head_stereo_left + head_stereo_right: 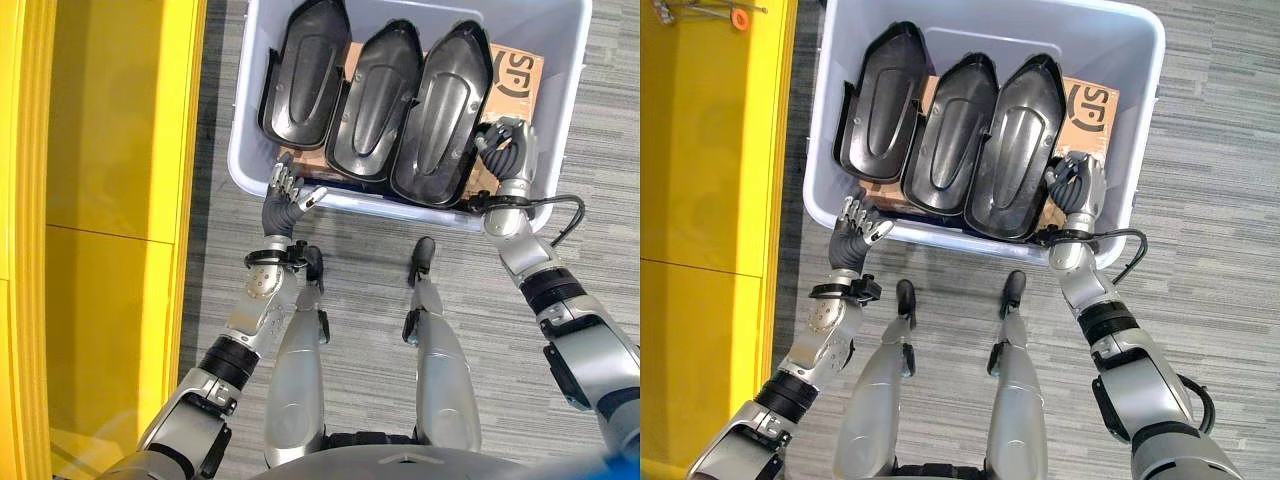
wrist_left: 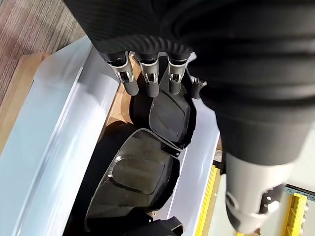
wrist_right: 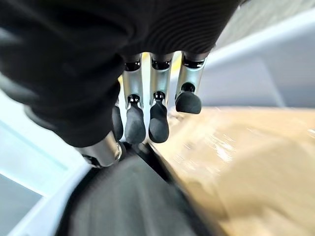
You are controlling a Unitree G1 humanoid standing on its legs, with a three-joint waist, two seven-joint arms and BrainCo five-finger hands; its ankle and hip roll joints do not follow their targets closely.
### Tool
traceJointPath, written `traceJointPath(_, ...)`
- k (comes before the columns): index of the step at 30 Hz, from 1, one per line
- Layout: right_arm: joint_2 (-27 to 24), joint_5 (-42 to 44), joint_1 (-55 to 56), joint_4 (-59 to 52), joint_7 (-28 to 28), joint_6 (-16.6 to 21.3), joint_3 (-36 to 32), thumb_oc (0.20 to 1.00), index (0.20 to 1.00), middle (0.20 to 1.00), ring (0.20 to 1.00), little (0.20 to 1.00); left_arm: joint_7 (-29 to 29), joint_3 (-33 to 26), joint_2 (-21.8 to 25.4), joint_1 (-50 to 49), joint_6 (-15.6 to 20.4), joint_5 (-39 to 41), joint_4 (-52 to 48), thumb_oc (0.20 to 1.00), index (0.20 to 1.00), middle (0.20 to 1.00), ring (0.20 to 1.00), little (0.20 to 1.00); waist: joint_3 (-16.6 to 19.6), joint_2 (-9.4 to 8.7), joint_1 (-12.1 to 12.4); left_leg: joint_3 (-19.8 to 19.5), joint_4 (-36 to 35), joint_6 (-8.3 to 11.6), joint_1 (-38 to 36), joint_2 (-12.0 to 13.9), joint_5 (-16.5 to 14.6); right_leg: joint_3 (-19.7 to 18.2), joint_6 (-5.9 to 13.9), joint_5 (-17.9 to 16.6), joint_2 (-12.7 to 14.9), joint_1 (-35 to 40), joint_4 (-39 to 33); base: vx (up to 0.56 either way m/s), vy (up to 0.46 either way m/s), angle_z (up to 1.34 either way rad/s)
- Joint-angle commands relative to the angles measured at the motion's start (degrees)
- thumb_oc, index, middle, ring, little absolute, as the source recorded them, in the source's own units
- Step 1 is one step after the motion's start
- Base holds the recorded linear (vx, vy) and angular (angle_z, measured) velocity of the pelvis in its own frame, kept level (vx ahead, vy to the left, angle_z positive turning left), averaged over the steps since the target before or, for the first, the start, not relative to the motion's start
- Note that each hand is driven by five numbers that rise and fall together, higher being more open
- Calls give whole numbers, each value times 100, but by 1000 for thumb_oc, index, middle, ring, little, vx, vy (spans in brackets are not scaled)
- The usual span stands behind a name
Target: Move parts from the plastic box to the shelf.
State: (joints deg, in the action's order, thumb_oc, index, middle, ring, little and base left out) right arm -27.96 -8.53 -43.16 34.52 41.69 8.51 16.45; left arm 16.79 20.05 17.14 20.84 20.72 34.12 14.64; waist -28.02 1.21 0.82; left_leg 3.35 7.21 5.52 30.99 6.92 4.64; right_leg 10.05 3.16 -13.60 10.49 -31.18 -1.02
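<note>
Three black moulded parts lie side by side in the pale plastic box (image 1: 240, 150) on a cardboard carton (image 1: 515, 75): left part (image 1: 305, 70), middle part (image 1: 375, 95), right part (image 1: 445, 110). My right hand (image 1: 510, 155) is inside the box at the right part's near right edge, its fingers (image 3: 157, 118) curled over the black rim (image 3: 128, 201). My left hand (image 1: 285, 200) hovers at the box's near left rim with relaxed fingers (image 2: 150, 83), touching no part. The yellow shelf (image 1: 100, 200) runs along the left.
The box stands on grey striped carpet (image 1: 590, 90), close beside the shelf. A small orange item (image 1: 737, 18) and some metal pieces lie on the shelf's far end.
</note>
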Motion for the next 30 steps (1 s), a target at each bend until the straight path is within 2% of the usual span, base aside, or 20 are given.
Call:
traceJointPath(1, -442, -407, -248, -549, 327, 199, -199, 200, 200, 200, 200, 200, 96, -8, 113, -178, 287, -249, -674, 1000, 1000, 1000, 1000, 1000, -31, 215, 29, -150, 289, -8, -97, 39, -279, -408, 559, 1020, 443, 51, 1418, 0, 0, 0)
traceJointPath(8, -526, -648, -183, -1166, 561, 211, -487, 200, 200, 200, 200, 200, 121, -61, 133, -210, 288, -269, -724, 1000, 1000, 1000, 1000, 1000, 2, 162, -7, -141, 280, -6, -51, 34, -247, -426, 558, 984, 440, 19, 1405, 0, 0, 0)
traceJointPath(13, -354, -513, 9, -1460, 538, 323, -606, 200, 200, 200, 200, 200, 169, -62, 109, -229, 250, -297, -739, 1000, 1000, 1000, 1000, 1000, -3, 123, -37, -127, 263, 0, -83, 41, -273, -420, 562, 1005, 428, 52, 1389, 0, 0, 0)
traceJointPath(14, -264, -376, 63, -1507, 479, 390, -614, 282, 282, 282, 282, 282, 179, -61, 102, -226, 236, -293, -736, 1000, 1000, 1000, 1000, 1000, -6, 118, -47, -125, 259, 0, -86, 42, -269, -418, 561, 997, 428, 50, 1386, 0, 0, 0)
traceJointPath(15, -174, -188, 136, -1555, 382, 454, -626, 950, 950, 950, 950, 950, 188, -62, 101, -226, 228, -286, -732, 1000, 1000, 1000, 1000, 1000, -3, 101, -56, -122, 259, -1, -88, 40, -269, -417, 561, 990, 426, 57, 1377, 0, 0, 0)
traceJointPath(16, -108, -16, 202, -1581, 282, 525, -626, 1000, 1000, 1000, 1000, 1000, 184, -59, 98, -221, 209, -273, -724, 1000, 1000, 1000, 1000, 1000, -3, 94, -67, -117, 256, 0, -86, 43, -267, -413, 560, 983, 423, 59, 1371, 0, 0, 0)
traceJointPath(18, 177, 593, 423, -1725, 121, 803, -718, 1000, 1000, 1000, 1000, 1000, 216, -74, 82, -207, 169, -261, -697, 1000, 1000, 1000, 1000, 1000, -11, 69, -100, -109, 266, -2, -83, 45, -269, -423, 558, 973, 415, 69, 1354, 0, 0, 0)
traceJointPath(21, 354, 907, 619, -1867, 15, 927, -775, 1000, 1000, 1000, 1000, 1000, 239, -90, 70, -212, 138, -249, -708, 1000, 1000, 1000, 1000, 1000, -7, 45, -123, -105, 263, -3, -89, 46, -267, -428, 559, 967, 415, 74, 1346, 0, 0, 0)
traceJointPath(22, 511, 1185, 818, -2082, -88, 1073, -809, 1000, 1000, 1000, 1000, 1000, 262, -122, 59, -245, 118, -250, -712, 1000, 1000, 1000, 1000, 1000, -13, 23, -149, -96, 263, -1, -90, 49, -265, -426, 560, 952, 415, 76, 1331, 0, 0, 0)
traceJointPath(30, 824, 1747, 1440, -2648, -348, 1273, -772, 1000, 1000, 1000, 1000, 1000, 298, -182, 75, -383, 33, -257, -806, 1000, 1000, 1000, 1000, 1000, -20, -38, -216, -79, 259, -3, -94, 32, -256, -408, 569, 898, 424, 124, 1257, 0, 0, 0)
